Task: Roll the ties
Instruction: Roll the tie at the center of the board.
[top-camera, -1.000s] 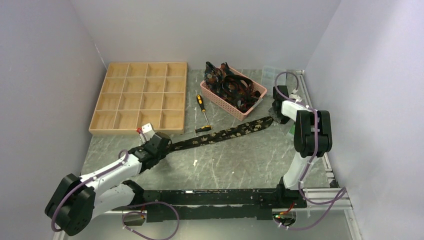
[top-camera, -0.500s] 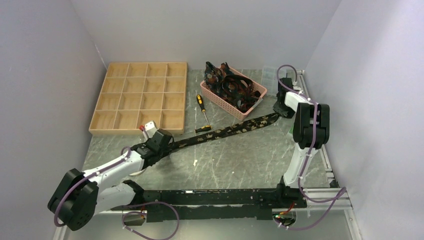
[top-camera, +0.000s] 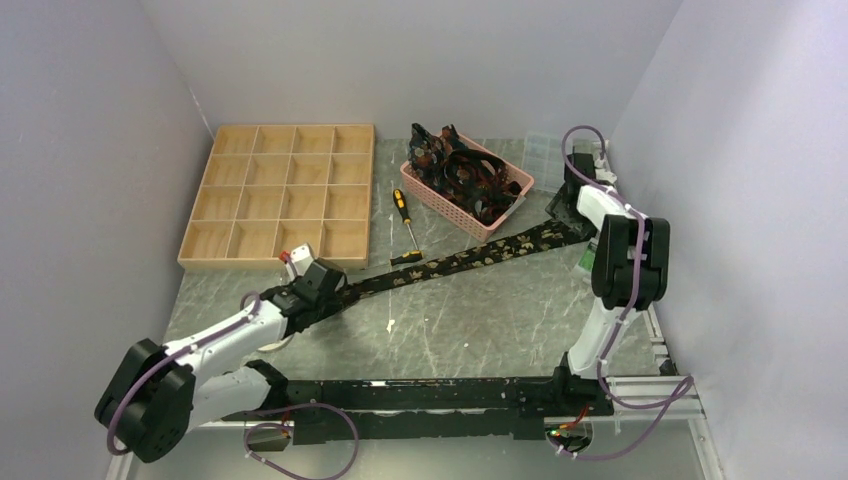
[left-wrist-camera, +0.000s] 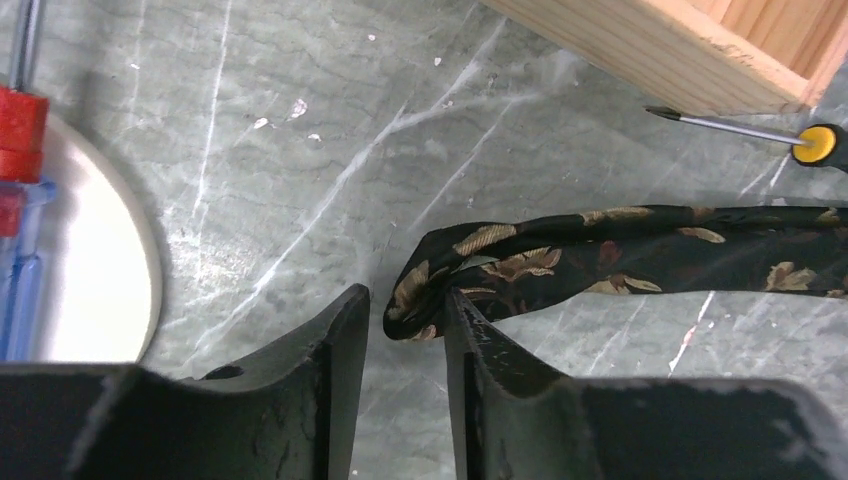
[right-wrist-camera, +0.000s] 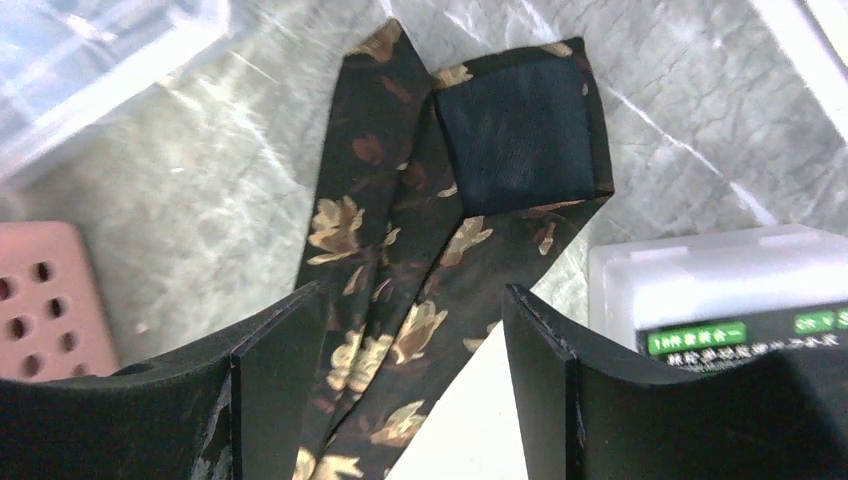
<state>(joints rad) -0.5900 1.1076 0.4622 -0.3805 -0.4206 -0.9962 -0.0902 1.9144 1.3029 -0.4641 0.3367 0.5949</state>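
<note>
one patterned tie (top-camera: 470, 262) lay stretched out flat on the green marbled tabletop (top-camera: 480, 320), running on a slant from the left pincer (top-camera: 328, 284) up to the right pincer (top-camera: 575, 205). on the left wrist view the left pincer (left-wrist-camera: 407, 295) was parted by just a narrow gap, the tie's (left-wrist-camera: 620, 265) crumpled narrow end sitting right at the fingertips, not clearly pinched. over at the right wrist view, the right pincer (right-wrist-camera: 415, 290) stood wide apart, straddling the tie's (right-wrist-camera: 400, 250) broad end, which lay loose below with its tip folded back to show plain dark lining, and nothing was gripped. a heap of ties (top-camera: 462, 170) sat in the pink basket (top-camera: 440, 205) at the back, a screwdriver (top-camera: 405, 225) just beside it, and the wooden compartment tray (top-camera: 280, 190) off to the left. a white box (right-wrist-camera: 700, 290) with a green label lay close by the broad end.
</note>
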